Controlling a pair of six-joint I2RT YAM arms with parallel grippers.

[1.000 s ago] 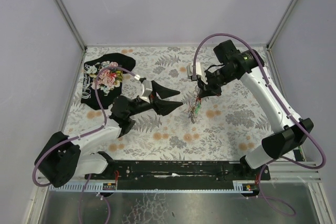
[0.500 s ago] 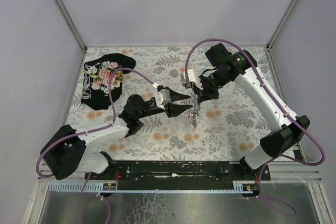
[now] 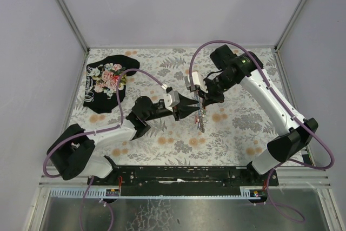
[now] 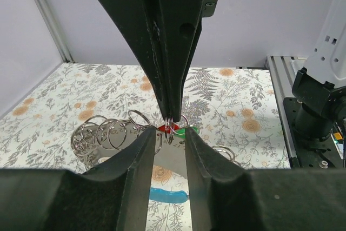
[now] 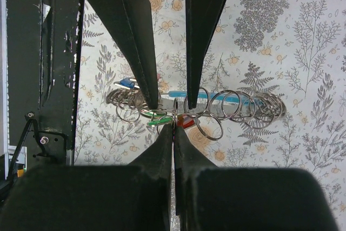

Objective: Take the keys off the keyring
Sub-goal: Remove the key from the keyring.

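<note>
Moved since a second earlier: the left hand, carried rightward a short way over the bench, clear of the black floral cloth, up to the right hand, with its fingers drawn closer together.

Left hand: fingers apart, one on either side of the keyring, not seen to touch it.

Right hand: fingers pressed together on the thin silvery loop of the keyring, holding it above the bench near the middle of the floral surface.

Keys: a small bunch just below the pinched loop, with a red head and a green head side by side; a blue head showed a little apart in the right wrist view.

Fob: a light-blue strip under the bunch.

Silvery rings: a row of overlapping loops beside the keys; whether they hung or lay on the bench could not be told.

Writing: white lettering along the cloth's left edge, too small to read. No brand or label was legible on either arm.
</note>
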